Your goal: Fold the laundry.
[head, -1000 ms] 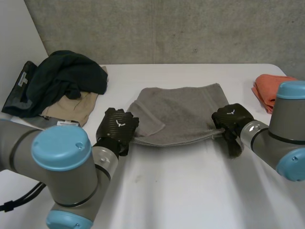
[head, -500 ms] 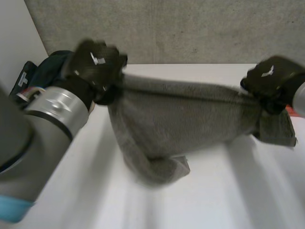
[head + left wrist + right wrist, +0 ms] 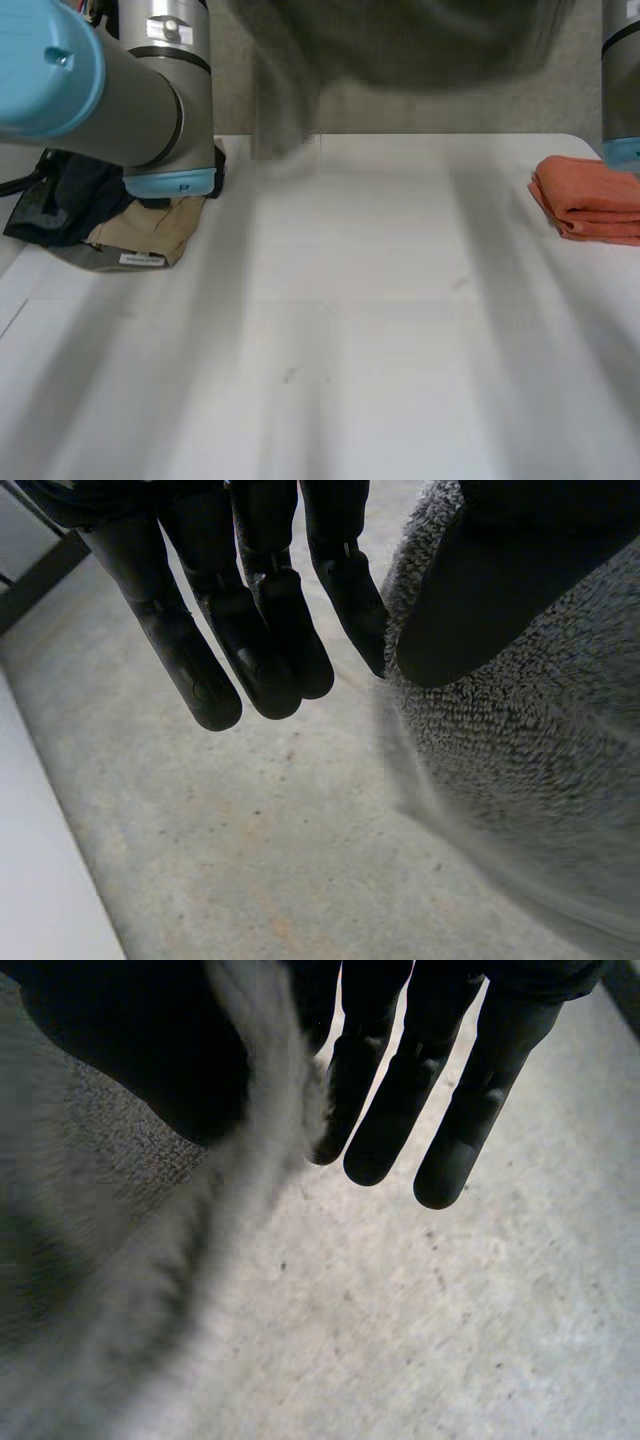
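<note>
White table [image 3: 400, 320], grey towel [image 3: 520, 770] aloft, left robot hand [image 3: 262, 630] and right robot hand [image 3: 400, 1110] both pinching it

The towel [image 3: 400, 50] hangs above the far side of the counter [image 3: 380, 330], between the left arm [image 3: 130, 80] and the right arm [image 3: 622, 80]; the left hand [image 3: 250, 630] pinches its edge between thumb and fingers; the right hand [image 3: 390, 1110] does likewise. On the counter a pile of clothes [image 3: 130, 225] lies far left, below the left arm; a folded cloth [image 3: 590, 195] lies at the right edge, well apart.
</note>
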Robot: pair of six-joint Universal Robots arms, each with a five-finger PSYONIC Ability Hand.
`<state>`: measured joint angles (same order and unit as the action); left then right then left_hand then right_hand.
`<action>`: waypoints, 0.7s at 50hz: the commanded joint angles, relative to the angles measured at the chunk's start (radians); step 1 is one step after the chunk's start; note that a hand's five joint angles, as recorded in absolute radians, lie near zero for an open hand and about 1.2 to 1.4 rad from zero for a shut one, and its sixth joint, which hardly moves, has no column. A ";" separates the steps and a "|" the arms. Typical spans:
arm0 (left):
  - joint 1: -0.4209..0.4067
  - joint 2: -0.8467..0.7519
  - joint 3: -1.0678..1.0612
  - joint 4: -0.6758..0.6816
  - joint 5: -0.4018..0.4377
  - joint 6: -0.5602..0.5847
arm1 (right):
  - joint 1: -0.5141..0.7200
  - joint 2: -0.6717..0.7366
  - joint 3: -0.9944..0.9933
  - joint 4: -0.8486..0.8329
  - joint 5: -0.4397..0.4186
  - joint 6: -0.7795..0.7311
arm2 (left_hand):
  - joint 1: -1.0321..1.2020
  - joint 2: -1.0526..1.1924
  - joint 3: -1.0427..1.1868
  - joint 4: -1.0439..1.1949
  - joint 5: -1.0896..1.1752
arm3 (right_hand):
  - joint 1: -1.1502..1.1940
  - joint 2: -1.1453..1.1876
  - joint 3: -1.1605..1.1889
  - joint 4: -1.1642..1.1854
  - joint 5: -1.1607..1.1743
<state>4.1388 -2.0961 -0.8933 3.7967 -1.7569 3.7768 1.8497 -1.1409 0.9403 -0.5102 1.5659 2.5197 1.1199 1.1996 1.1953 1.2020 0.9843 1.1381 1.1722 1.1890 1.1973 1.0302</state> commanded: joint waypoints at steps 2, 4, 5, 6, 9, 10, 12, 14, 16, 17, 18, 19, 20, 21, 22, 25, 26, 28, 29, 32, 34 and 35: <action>-0.020 0.082 -0.353 -0.045 -0.042 -0.005 | -0.001 -0.002 0.153 0.079 -0.053 -0.004 | 0.276 0.197 0.201 0.194 0.237 | 0.258 0.224 0.207 0.199 0.192; -0.025 0.079 -0.416 -0.052 -0.061 -0.003 | 0.000 0.007 0.214 0.107 -0.070 -0.004 | 0.276 0.197 0.201 0.194 0.237 | 0.258 0.224 0.207 0.199 0.192; -0.028 0.077 -0.444 -0.054 -0.068 -0.003 | 0.000 0.015 0.241 0.120 -0.075 -0.005 | 0.276 0.197 0.201 0.194 0.237 | 0.258 0.224 0.207 0.199 0.192; -0.035 0.068 -0.498 -0.054 -0.084 -0.003 | -0.001 0.023 0.261 0.131 -0.079 -0.005 | 0.276 0.197 0.201 0.194 0.237 | 0.258 0.224 0.207 0.199 0.192; -0.046 0.061 -0.571 -0.055 -0.102 -0.003 | -0.003 0.067 0.350 0.180 -0.101 -0.009 | 0.276 0.197 0.201 0.194 0.237 | 0.258 0.224 0.207 0.199 0.192; -0.055 0.042 -0.617 -0.057 -0.111 -0.003 | -0.003 0.078 0.371 0.191 -0.105 -0.009 | 0.276 0.197 0.201 0.194 0.237 | 0.258 0.224 0.207 0.199 0.192; -0.066 0.021 -0.654 -0.058 -0.119 -0.002 | -0.006 0.119 0.426 0.220 -0.106 -0.010 | 0.276 0.197 0.201 0.194 0.237 | 0.258 0.224 0.207 0.199 0.192; -0.090 -0.008 -0.710 -0.063 -0.128 0.000 | -0.010 0.145 0.460 0.239 -0.106 -0.015 | 0.276 0.197 0.201 0.194 0.237 | 0.258 0.224 0.207 0.199 0.192; -0.113 -0.013 -0.754 -0.084 -0.134 -0.002 | -0.012 0.164 0.508 0.269 -0.106 -0.028 | 0.276 0.197 0.201 0.194 0.237 | 0.258 0.224 0.207 0.199 0.192; -0.118 -0.012 -0.765 -0.092 -0.135 -0.002 | -0.012 0.167 0.523 0.278 -0.109 -0.035 | 0.276 0.197 0.201 0.194 0.237 | 0.258 0.224 0.207 0.199 0.192; -0.123 -0.009 -0.779 -0.106 -0.135 -0.003 | -0.014 0.164 0.547 0.294 -0.110 -0.048 | 0.274 0.194 0.198 0.192 0.235 | 0.258 0.224 0.207 0.199 0.192; -0.127 -0.004 -0.788 -0.117 -0.135 -0.005 | -0.014 0.161 0.561 0.298 -0.110 -0.056 | 0.227 0.148 0.152 0.145 0.188 | 0.258 0.224 0.207 0.199 0.192; -0.133 0.013 -0.806 -0.150 -0.133 -0.002 | -0.014 0.159 0.574 0.303 -0.110 -0.064 | 0.032 -0.048 -0.043 -0.050 -0.007 | 0.258 0.224 0.207 0.199 0.192; -0.135 0.025 -0.814 -0.170 -0.133 0.000 | -0.014 0.158 0.586 0.305 -0.109 -0.070 | -0.092 -0.172 -0.167 -0.174 -0.131 | 0.258 0.224 0.207 0.199 0.192; -0.137 0.048 -0.826 -0.207 -0.128 -0.002 | -0.011 0.158 0.609 0.306 -0.110 -0.081 | -0.363 -0.443 -0.439 -0.446 -0.402 | 0.258 0.224 0.207 0.199 0.192; -0.138 0.083 -0.839 -0.267 -0.118 -0.005 | -0.014 0.142 0.640 0.306 -0.113 -0.093 | -0.727 -0.806 -0.802 -0.809 -0.766 | 0.258 0.224 0.207 0.199 0.192; -0.138 0.091 -0.839 -0.281 -0.116 -0.006 | -0.014 0.130 0.647 0.306 -0.113 -0.094 | -0.768 -0.848 -0.843 -0.850 -0.807 | 0.258 0.224 0.207 0.199 0.192; -0.134 0.110 -0.837 -0.310 -0.116 -0.006 | -0.014 0.104 0.658 0.306 -0.113 -0.096 | -0.900 -0.980 -0.976 -0.982 -0.939 | 0.258 0.224 0.207 0.199 0.192; -0.130 0.117 -0.837 -0.315 -0.116 -0.006 | -0.012 0.075 0.670 0.306 -0.115 -0.094 | -0.912 -0.992 -0.988 -0.994 -0.951 | 0.258 0.224 0.207 0.199 0.192; -0.101 0.156 -0.843 -0.322 -0.115 -0.006 | -0.014 0.046 0.687 0.305 -0.118 -0.091 | -0.912 -0.992 -0.988 -0.994 -0.951 | 0.258 0.224 0.207 0.199 0.192; -0.065 0.185 -0.849 -0.328 -0.110 -0.008 | -0.014 0.040 0.700 0.305 -0.130 -0.090 | -0.909 -0.989 -0.985 -0.991 -0.948 | 0.258 0.224 0.207 0.199 0.192; -0.017 0.215 -0.868 -0.334 -0.087 -0.008 | -0.014 0.040 0.704 0.305 -0.135 -0.090 | -0.898 -0.977 -0.973 -0.980 -0.937 | 0.258 0.224 0.207 0.199 0.192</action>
<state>4.0159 -1.9711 -1.7370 3.4851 -1.8730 3.7706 1.8368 -1.0582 1.6144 -0.2022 1.4500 2.4245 0.2364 0.2374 0.2359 0.2265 0.0522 1.1384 1.1722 1.1890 1.1977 1.0304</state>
